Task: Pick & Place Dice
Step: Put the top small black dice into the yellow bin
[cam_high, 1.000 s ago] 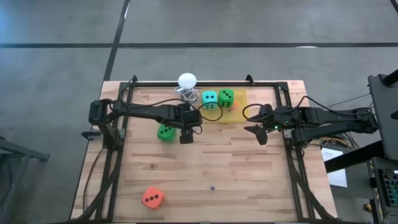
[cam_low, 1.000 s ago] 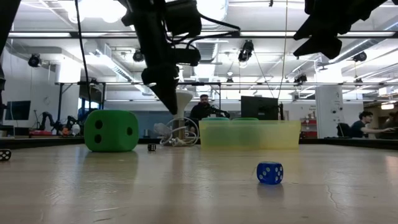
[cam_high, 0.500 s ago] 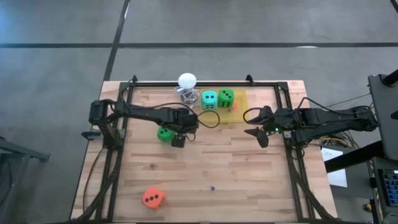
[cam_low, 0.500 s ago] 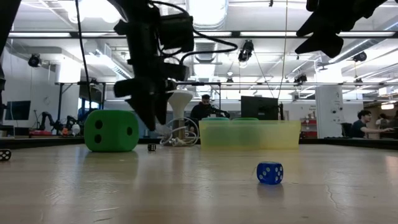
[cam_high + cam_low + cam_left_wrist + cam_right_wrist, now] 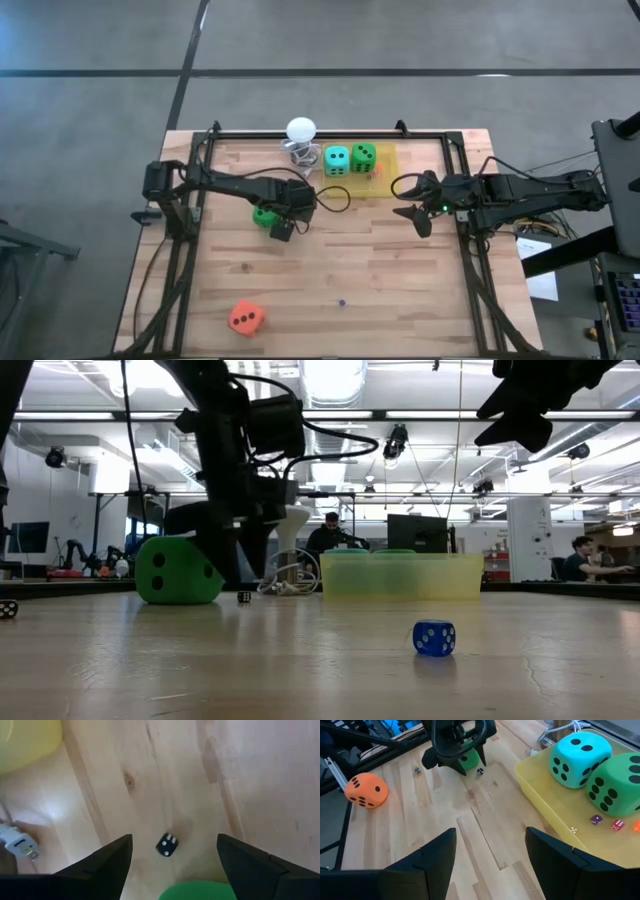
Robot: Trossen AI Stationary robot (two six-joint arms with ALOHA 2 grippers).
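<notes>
A bright green die [image 5: 263, 212] rests on the table left of centre; it also shows in the low view [image 5: 175, 572]. My left gripper [image 5: 278, 227] points down just to its right, open. In the left wrist view the green die [image 5: 199, 891] shows low between the two fingers. A teal die [image 5: 337, 160] and a second green die [image 5: 364, 157] sit in the yellow tray [image 5: 385, 172] at the far edge. The orange-red die [image 5: 246, 317] lies near the front left. My right gripper [image 5: 416, 211] hangs open above the table's right side, holding nothing.
A white ball on a wire stand [image 5: 300, 130] stands left of the tray. A tiny black die [image 5: 167, 844] lies beside the green die, and a small blue die [image 5: 434, 638] lies near the front centre. Tiny dice [image 5: 617, 824] lie in the tray.
My left gripper has come down and moved toward the table's left and near edges, over the tiny black die on the table. It has rolled about its own axis and opened wider. The die has not moved.
</notes>
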